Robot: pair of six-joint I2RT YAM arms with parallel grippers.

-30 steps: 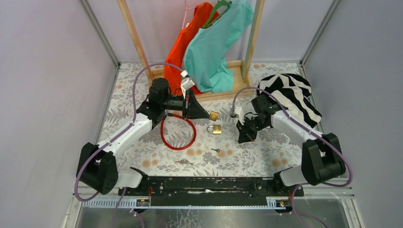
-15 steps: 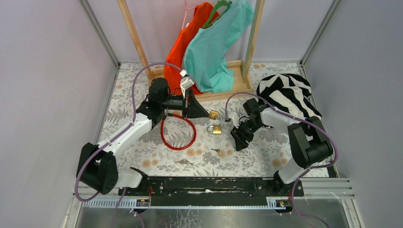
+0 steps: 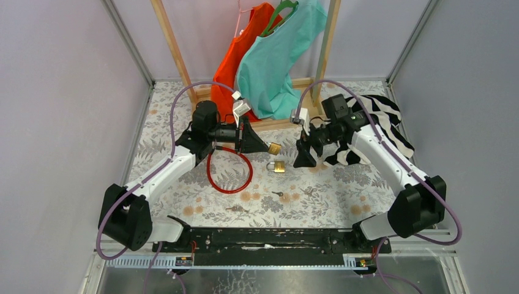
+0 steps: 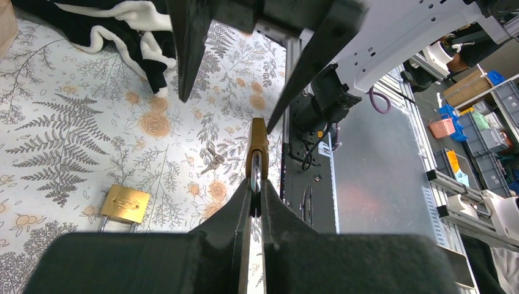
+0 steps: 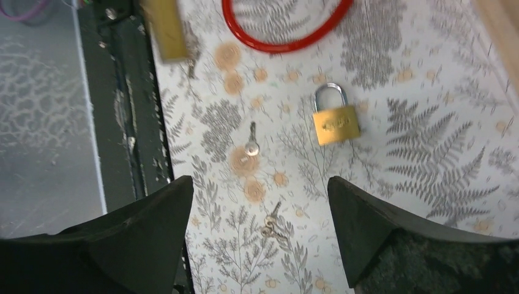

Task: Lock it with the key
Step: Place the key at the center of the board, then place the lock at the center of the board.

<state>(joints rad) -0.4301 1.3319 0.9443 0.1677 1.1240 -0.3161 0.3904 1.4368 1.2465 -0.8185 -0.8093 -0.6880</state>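
My left gripper (image 3: 267,147) is shut on the shackle of a brass padlock (image 3: 275,149), holding it above the floral table; in the left wrist view this padlock (image 4: 257,141) sticks out edge-on past the left gripper (image 4: 257,187). A second brass padlock (image 3: 278,166) lies flat on the table just below it, also seen as the second padlock (image 5: 335,122). A single small key (image 3: 277,194) (image 5: 251,146) lies nearer the arms. A pair of keys (image 5: 269,223) lies under my right gripper (image 5: 260,180). The right gripper (image 3: 304,156) hangs open and empty, just right of both padlocks.
A red cable loop (image 3: 229,171) lies left of the padlocks. A black-and-white striped cloth (image 3: 373,122) sits at the back right, under the right arm. A wooden rack (image 3: 174,46) with orange (image 3: 235,55) and teal (image 3: 275,61) garments stands at the back. More keys (image 3: 237,209) lie near the front rail.
The right gripper has opened from shut, and the right arm has risen and swung back over the striped cloth. The left arm and its padlock have stayed still.
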